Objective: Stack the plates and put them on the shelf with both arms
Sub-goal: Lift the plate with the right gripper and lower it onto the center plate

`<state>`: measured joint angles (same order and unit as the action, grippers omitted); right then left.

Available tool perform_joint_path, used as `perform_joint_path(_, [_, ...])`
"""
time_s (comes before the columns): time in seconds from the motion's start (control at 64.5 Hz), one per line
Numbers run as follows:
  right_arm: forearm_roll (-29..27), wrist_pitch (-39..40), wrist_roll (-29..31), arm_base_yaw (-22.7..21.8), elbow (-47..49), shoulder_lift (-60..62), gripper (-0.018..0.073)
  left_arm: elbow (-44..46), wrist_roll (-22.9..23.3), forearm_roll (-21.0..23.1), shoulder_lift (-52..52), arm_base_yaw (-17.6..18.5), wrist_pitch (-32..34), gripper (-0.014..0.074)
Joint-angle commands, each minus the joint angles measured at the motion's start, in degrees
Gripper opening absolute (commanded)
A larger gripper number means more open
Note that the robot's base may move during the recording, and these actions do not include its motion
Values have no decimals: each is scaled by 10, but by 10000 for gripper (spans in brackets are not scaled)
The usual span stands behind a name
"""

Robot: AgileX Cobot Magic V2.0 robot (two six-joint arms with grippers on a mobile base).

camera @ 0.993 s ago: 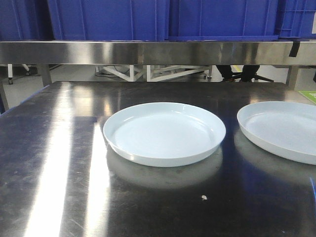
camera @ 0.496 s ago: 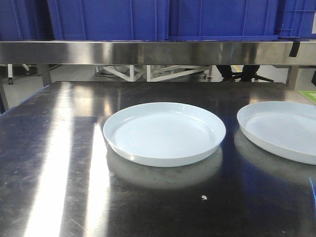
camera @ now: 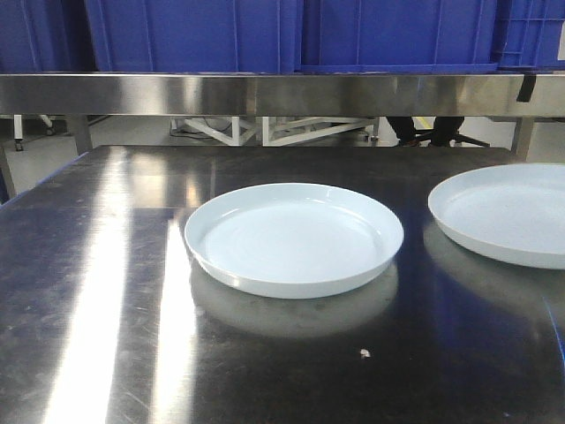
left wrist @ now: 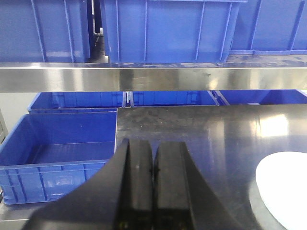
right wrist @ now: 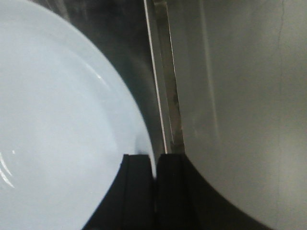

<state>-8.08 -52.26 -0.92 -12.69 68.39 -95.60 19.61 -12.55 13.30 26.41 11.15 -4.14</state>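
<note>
Tabletop: dark, reflective steel (camera: 106,291) with a broad streak of glare down its left side. It fills the lower part of the front view.
Shelf: a brushed steel front rail (camera: 265,93) runs across the full width, above and behind the tabletop.
Blue crates: large ones (camera: 194,35) stand side by side on the shelf. In the left wrist view, open crates (left wrist: 57,143) sit lower down, just beside the tabletop's left edge.
Centre plate: pale blue-white and glossy (camera: 294,238). It lies flat near the middle of the tabletop, with its reflection directly under its near rim.
Right plate: same kind (camera: 503,212), to the right of the centre plate and apart from it, cut off by the picture's edge. In the right wrist view it fills the left half (right wrist: 57,96), and its rim curves down into the gripper.
Right gripper: two black fingers (right wrist: 154,160) drawn almost together, pinching the rim of the right plate, one inside the rim and one outside.
Left gripper: black fingers (left wrist: 152,148) pressed together with nothing between them, over the tabletop's left part and pointing toward the shelf.
Pale plate rim: a curved edge (left wrist: 283,191) shows at the lower right of the left wrist view. Which plate it belongs to cannot be told.
Table edge: a bright steel strip (right wrist: 165,96) runs just beside the right plate's rim.
Crumb: a small pale speck (camera: 364,353) lies on the tabletop in front of the centre plate.
</note>
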Motion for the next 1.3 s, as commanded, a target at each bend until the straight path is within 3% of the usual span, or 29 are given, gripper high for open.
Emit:
perform_joint_path(0.0, [-35,7,17,-13,15,45,52,16,2,5,2,-1,49,82])
perform_joint_path(0.124, [-119,0,61,-17,15,67,52,16,2,5,2,-1,49,82])
perform_joint_path(0.295, [-178,-14,81,0,15,95,52,16,2,5,2,-1,49,82])
perform_joint_path(0.496, [-179,-1,81,81,15,112,52,16,2,5,2,-1,49,82])
perform_joint_path(0.698, [-179,69,66,182,14,93,52,16,2,5,2,-1,49,82])
perform_joint_path(0.822, [-179,95,49,221,14,66,52,16,2,5,2,-1,49,82])
perform_joint_path(1.039, [-179,121,21,256,14,17,81,16,2,5,2,-1,49,82])
perform_joint_path(1.287, [-171,130,9,263,14,-3,293,16,2,5,2,-1,49,82])
